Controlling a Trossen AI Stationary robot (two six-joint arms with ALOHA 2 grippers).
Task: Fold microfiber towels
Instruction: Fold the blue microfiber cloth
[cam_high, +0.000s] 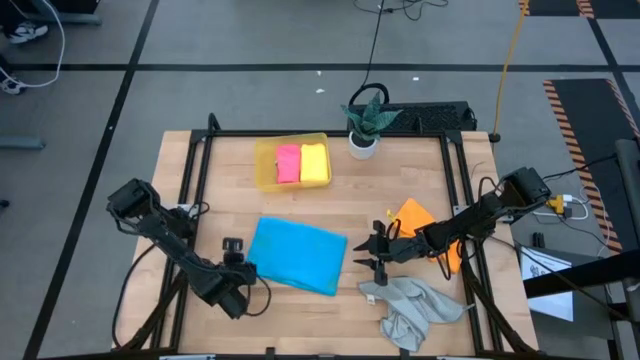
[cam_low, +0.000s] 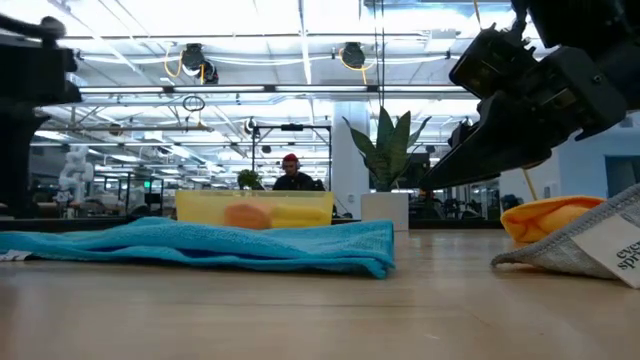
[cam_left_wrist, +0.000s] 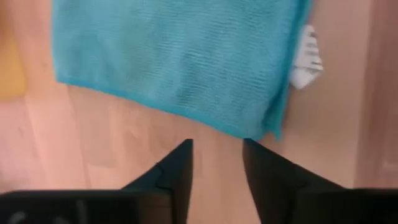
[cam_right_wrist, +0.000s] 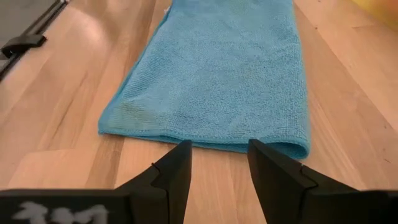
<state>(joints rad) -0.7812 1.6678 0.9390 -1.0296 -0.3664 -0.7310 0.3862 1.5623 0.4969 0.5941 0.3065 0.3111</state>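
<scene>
The blue towel (cam_high: 296, 254) lies folded once at the surface's centre, left gripper (cam_high: 243, 268) at its 9 o'clock and right gripper (cam_high: 379, 250) at 3 – both open, empty – so I judge a second fold comes next.

Partial dark lettering, something like "eve" above "spr", is seen on the white care tag (cam_low: 612, 245) sewn to the light grey towel (cam_low: 560, 252) in the low view; printed lines on the blue towel's white tag (cam_left_wrist: 306, 57) cannot be read.
</scene>
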